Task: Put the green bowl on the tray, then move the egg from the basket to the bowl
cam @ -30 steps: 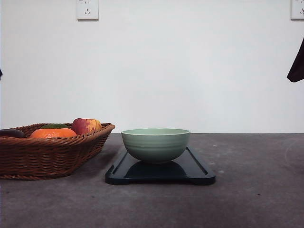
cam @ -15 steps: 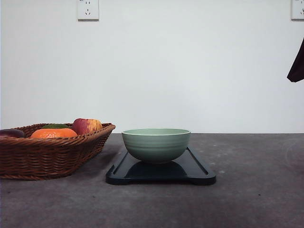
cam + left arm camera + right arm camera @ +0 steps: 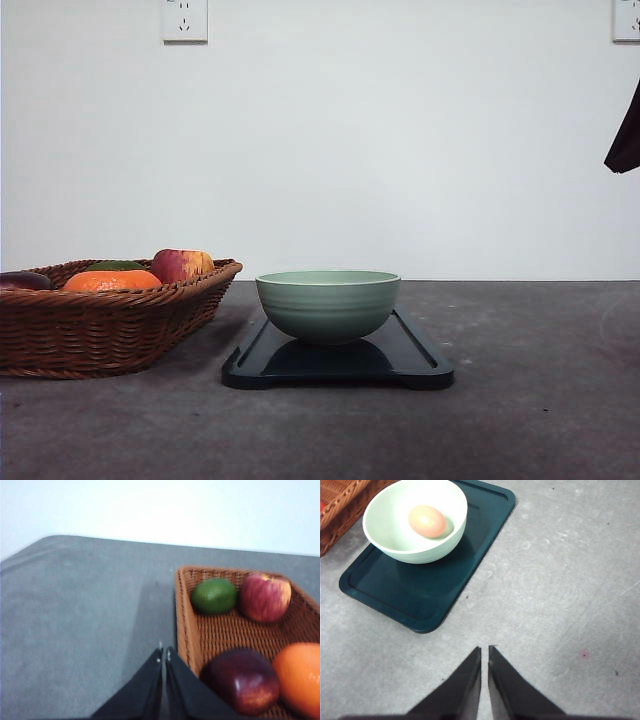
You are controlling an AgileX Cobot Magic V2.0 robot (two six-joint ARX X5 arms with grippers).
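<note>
The right gripper (image 3: 485,650) has its two dark fingers pressed nearly together with only a thin slit between them, and nothing is held in them. It hangs over bare grey table (image 3: 560,580), clear of everything. Out ahead of its tips lies the tray (image 3: 400,595), and on the tray's far part, towards the basket (image 3: 340,500), sits the green bowl (image 3: 400,545) — with the egg (image 3: 426,521) already resting inside it, its long axis lying roughly across the bowl.

The left gripper (image 3: 163,655) is likewise closed to a slit and empty. It sits just outside the basket's near rim, with the dark red fruit (image 3: 242,680) closest beside it.

Both steps look done, so no reach towards the egg seems called for — the right arm is the nearer one should any correction be needed.
</note>
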